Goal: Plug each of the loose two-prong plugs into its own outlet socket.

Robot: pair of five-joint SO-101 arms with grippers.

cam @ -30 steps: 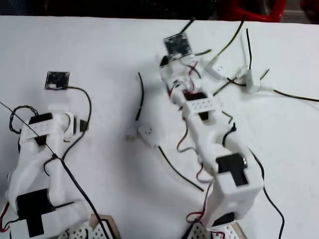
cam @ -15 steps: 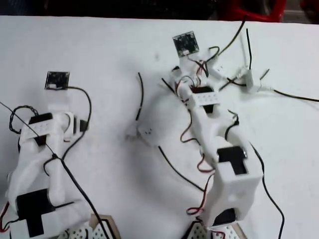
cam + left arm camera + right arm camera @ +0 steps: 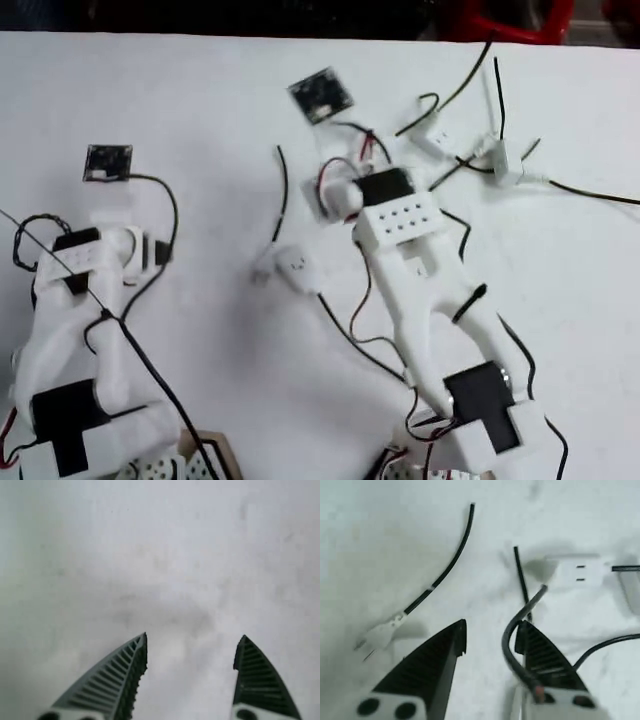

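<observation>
white table [image 3: 200, 90], loose cords [image 3: 283, 190]; red obj [image 3: 505, 18] behind

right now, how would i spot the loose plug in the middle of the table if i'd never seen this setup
Look at the middle of the white table, between the left arm and the right arm. Beside the white socket lies a small plug on a short black cord whose far end is free. It has two bare prongs, where the socket has slots.

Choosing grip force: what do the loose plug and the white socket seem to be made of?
Plug: apparently white moulded plastic, matt; its thin prongs are probably metal. Socket: smooth white plastic by its look, with two dark slots.
</observation>
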